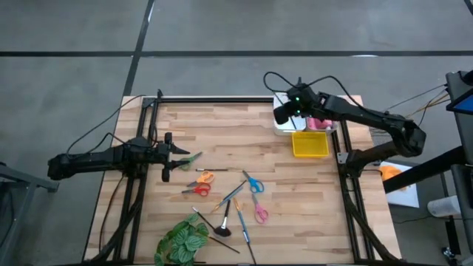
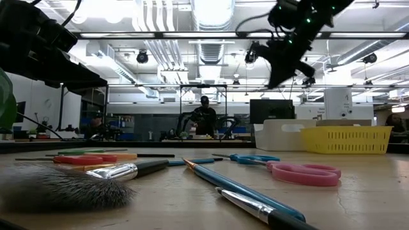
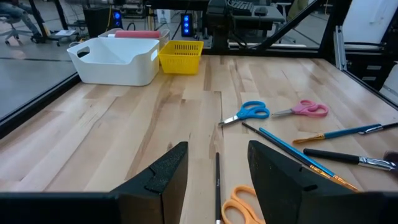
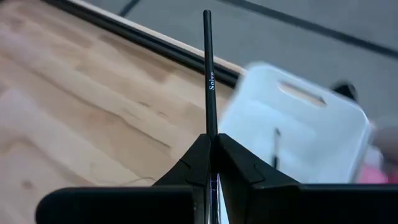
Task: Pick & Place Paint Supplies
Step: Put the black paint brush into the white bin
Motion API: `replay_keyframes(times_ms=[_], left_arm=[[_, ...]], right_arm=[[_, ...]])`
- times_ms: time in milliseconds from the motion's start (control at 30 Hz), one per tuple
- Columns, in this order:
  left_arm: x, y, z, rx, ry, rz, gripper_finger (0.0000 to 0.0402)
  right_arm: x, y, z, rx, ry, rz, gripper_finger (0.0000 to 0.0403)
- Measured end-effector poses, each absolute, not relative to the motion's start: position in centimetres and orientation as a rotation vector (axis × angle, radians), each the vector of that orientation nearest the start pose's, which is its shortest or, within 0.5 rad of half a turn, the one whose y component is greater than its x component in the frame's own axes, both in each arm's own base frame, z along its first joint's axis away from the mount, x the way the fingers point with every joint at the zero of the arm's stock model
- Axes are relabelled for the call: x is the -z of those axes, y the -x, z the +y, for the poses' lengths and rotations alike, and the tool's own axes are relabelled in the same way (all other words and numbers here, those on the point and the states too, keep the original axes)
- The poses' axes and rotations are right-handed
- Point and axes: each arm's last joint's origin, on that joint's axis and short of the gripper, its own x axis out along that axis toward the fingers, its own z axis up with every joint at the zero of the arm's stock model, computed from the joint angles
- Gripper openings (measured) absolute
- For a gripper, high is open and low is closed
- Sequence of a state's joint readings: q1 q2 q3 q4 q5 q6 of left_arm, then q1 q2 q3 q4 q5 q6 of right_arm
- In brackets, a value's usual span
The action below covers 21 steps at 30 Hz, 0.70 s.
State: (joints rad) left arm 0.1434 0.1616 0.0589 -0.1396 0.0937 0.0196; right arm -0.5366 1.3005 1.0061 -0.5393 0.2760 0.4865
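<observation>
My right gripper [image 1: 283, 113] hangs over the table's far right, shut on a thin dark brush [image 4: 208, 68], above the white bin [image 4: 292, 137]. The bin [image 1: 282, 124] holds another dark brush [image 4: 276, 146], and a clear bin beside it holds pink tubes. Green [image 1: 189, 157], orange [image 1: 205, 177], red [image 1: 198, 190], blue [image 1: 253, 183] and pink scissors [image 1: 260, 213] lie on the wood, with several brushes [image 1: 241, 218] among them. My left gripper [image 1: 168, 154] waits open at the left, and a thin dark brush [image 3: 217, 183] lies on the table below and beyond its fingers, untouched. My right gripper pinches the brush's dark handle [image 4: 211, 127] between its two fingers. The handle runs along the fingers and its long free end sticks out ahead of them. The gripper slants downward, and the brush is lifted clear above the table and the bin.
A yellow basket [image 1: 310, 144] stands against the white bin's near side. A green leafy plant [image 1: 181, 240] lies at the table's near edge. Black frame rails run along the left, far and right edges. Bare wood shows across the far middle of the table.
</observation>
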Motion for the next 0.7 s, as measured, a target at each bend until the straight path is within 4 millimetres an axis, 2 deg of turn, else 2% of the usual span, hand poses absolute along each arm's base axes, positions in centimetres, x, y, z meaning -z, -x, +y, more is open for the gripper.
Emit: replay_keyframes(times_ms=[167,300,533,700], left_arm=[[-15.7,-10.2,1.2,-0.047,0.009,0.241,0.0169],[-15.7,-10.2,1.2,-0.047,0.009,0.241,0.0169],[-15.7,-10.2,1.2,-0.048,0.009,0.241,0.0169],[-15.7,-10.2,1.2,-0.048,0.009,0.241,0.0169]], right_arm=[[-24.8,-20.7,-14.4,1.079,-0.632,0.661,0.0017],[-22.7,-20.2,-14.4,1.115,-0.681,0.652,0.0017],[-18.9,-20.5,-14.6,1.143,-0.739,0.614,0.0017],[-17.5,-21.1,-15.0,1.149,-0.743,0.642,0.0017]])
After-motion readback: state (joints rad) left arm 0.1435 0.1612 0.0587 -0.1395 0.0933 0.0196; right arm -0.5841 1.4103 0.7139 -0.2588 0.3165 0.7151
